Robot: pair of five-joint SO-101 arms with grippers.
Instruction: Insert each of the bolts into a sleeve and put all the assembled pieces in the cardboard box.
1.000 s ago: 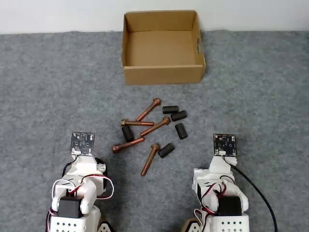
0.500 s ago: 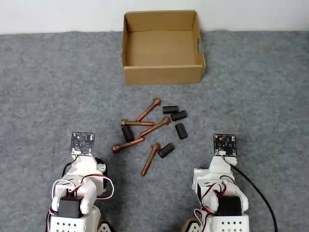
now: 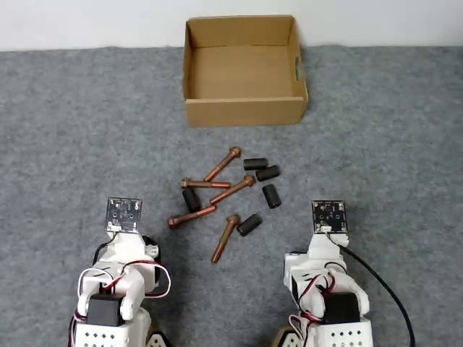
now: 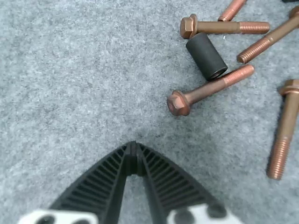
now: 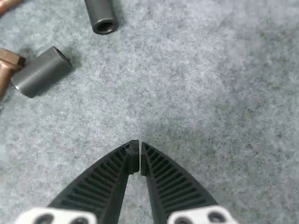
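The small circuit boards (image 3: 124, 214) on top of the two wrists carry tiny marks, but they are too small to read.

In the high view the left arm (image 3: 119, 289) stands at the lower left of the frame and the right arm (image 3: 325, 289) at the lower right. Five copper bolts (image 3: 232, 190) and five black sleeves (image 3: 271, 196) lie loose on the grey table (image 3: 72, 130) in the middle of the frame, above and between the two arms. Each piece is separate, and no bolt sits inside a sleeve. The cardboard box (image 3: 242, 112) stands open at the top centre, well apart from both arms, and its brown floor is visible.

The left pincer (image 4: 135, 148) is closed. Its two ribbed black fingers meet at the tips and hold nothing. Near the tips, but not touching them, lies the nearest bolt (image 4: 210, 87) with its hexagonal head turned toward the pincer. Just beyond it lies one sleeve (image 4: 207, 55), between this bolt and a second bolt (image 4: 224, 27).

The right pincer (image 5: 139, 148) is closed down to a very thin slit and also holds nothing. Ahead of it and to one side lies a side sleeve (image 5: 41, 72), just beside a copper bolt head (image 5: 7, 65). A farther sleeve (image 5: 100, 16) shows its open end.
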